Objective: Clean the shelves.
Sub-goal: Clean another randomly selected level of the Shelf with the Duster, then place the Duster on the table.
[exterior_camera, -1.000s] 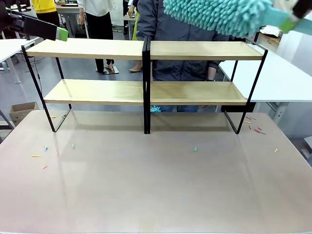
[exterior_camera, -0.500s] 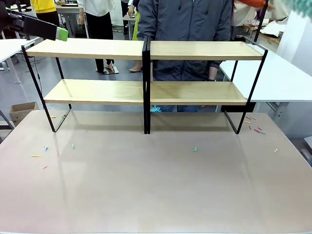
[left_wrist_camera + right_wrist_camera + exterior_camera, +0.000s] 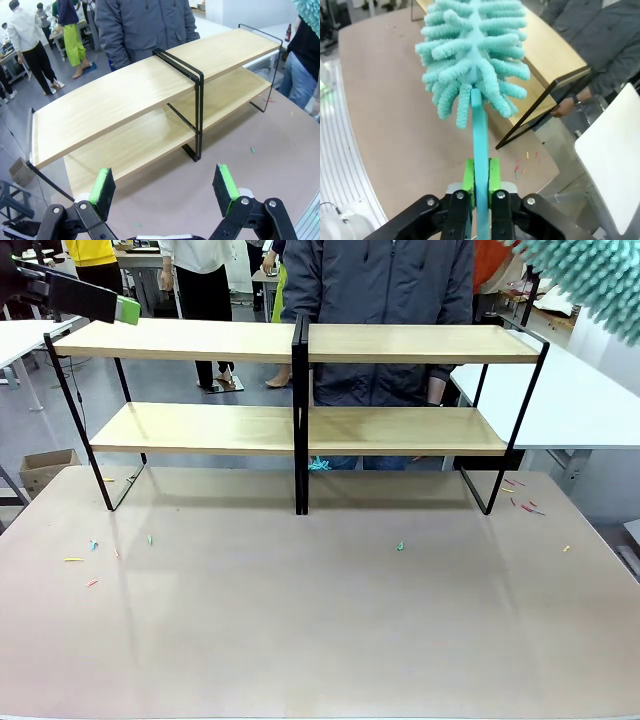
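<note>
The shelves (image 3: pixel 300 385) stand across the far half of the table (image 3: pixel 320 640), long side facing the robot: two tiers of light wooden boards on a thin black frame, split by a black central upright. All four boards look bare. In the left wrist view the shelves (image 3: pixel 150 100) run diagonally, with the upright near mid-picture.

Above and to the right of the shelves, a teal microfibre duster (image 3: pixel 590 275) hangs in the top right corner of the front view, off the boards. In the right wrist view the right gripper (image 3: pixel 481 187) has its jaws closed tight on the duster's (image 3: pixel 475 55) teal handle, green pads on either side of it, the fluffy head pointing away over the table's right end, beside the end of the shelves (image 3: pixel 555 55).

In front of the shelves' left part and slightly above the top tier, the left gripper (image 3: pixel 95 302) hovers clear of the boards; in its own view the left gripper's (image 3: pixel 165 187) jaws stand wide apart with nothing between them.

In front of the shelves the table is matt beige-brown, with small coloured scraps (image 3: pixel 90 560) scattered on the left, one near the middle (image 3: pixel 400 546) and several by the right leg (image 3: pixel 522 502).

Behind the shelves a person in a dark grey jacket (image 3: pixel 385 290) stands at the far side. White tables flank the scene (image 3: pixel 560 400); a cardboard box (image 3: pixel 45 468) sits on the grey floor at left, and other people stand farther back.
</note>
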